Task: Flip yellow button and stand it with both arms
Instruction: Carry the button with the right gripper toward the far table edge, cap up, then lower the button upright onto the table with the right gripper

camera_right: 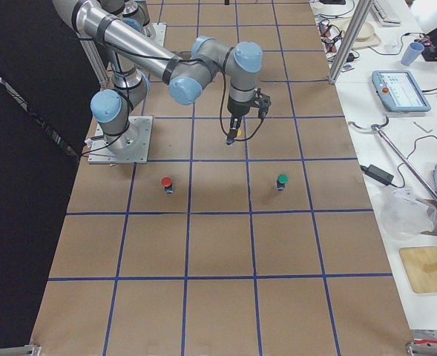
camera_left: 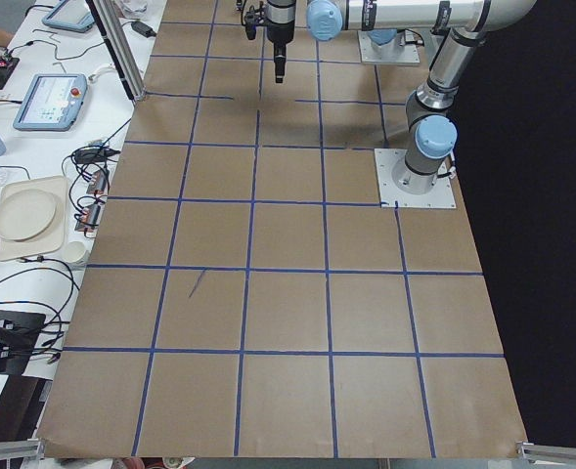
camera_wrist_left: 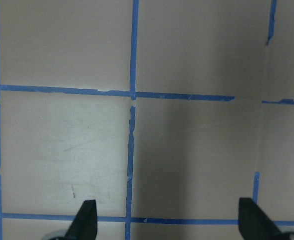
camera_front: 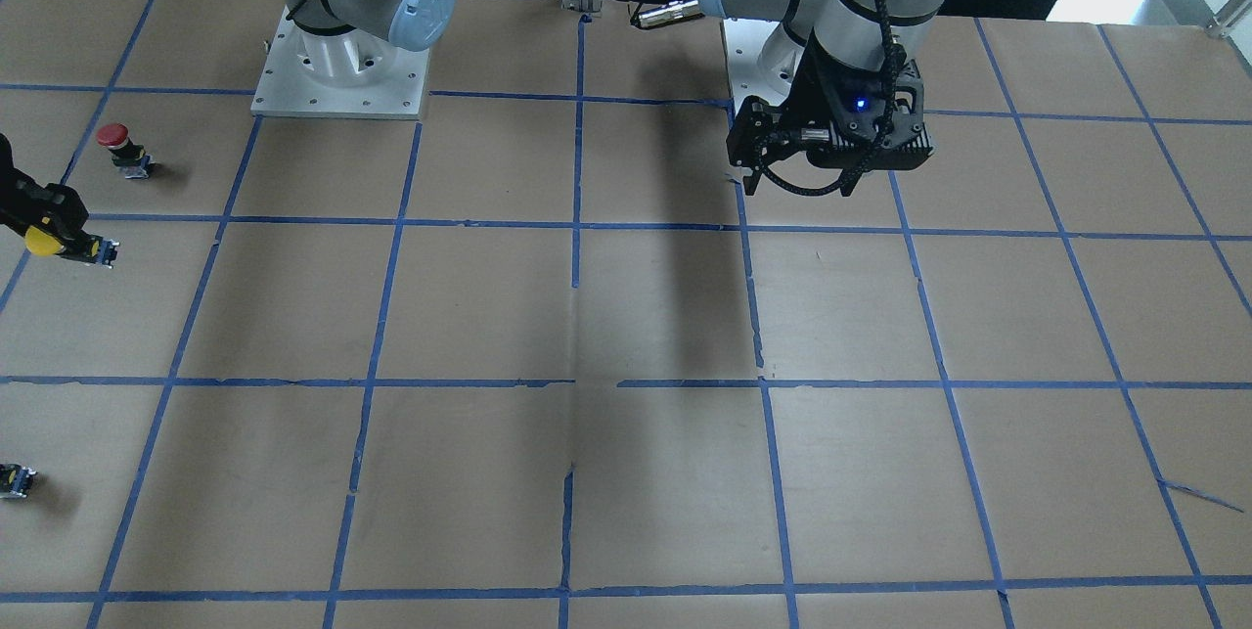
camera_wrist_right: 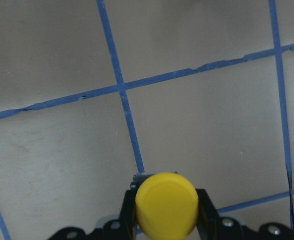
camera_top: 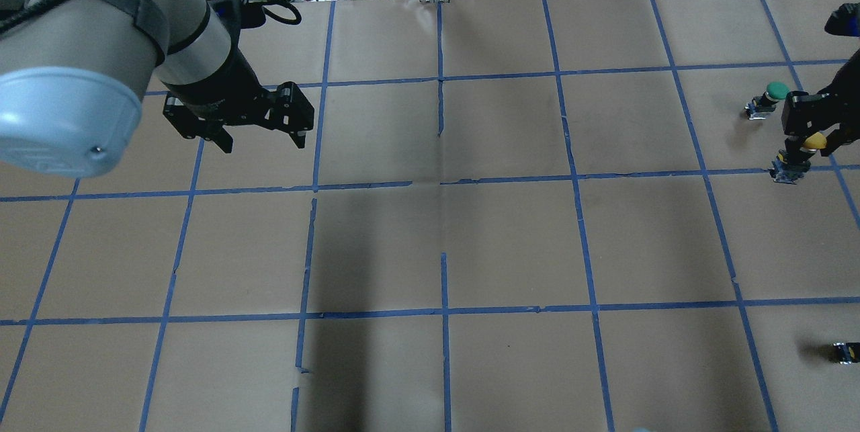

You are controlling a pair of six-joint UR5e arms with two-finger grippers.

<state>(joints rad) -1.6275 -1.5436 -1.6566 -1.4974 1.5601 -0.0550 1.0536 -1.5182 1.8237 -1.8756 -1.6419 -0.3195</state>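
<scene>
Table (camera_front: 626,316): red button (camera_front: 117,145) near right claw (camera_top: 813,143) gripping yellow button (camera_wrist_right: 166,204).

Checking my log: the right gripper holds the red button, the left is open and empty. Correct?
No: the right gripper holds the yellow button, as the right wrist view shows. The left gripper is open and empty.
</scene>
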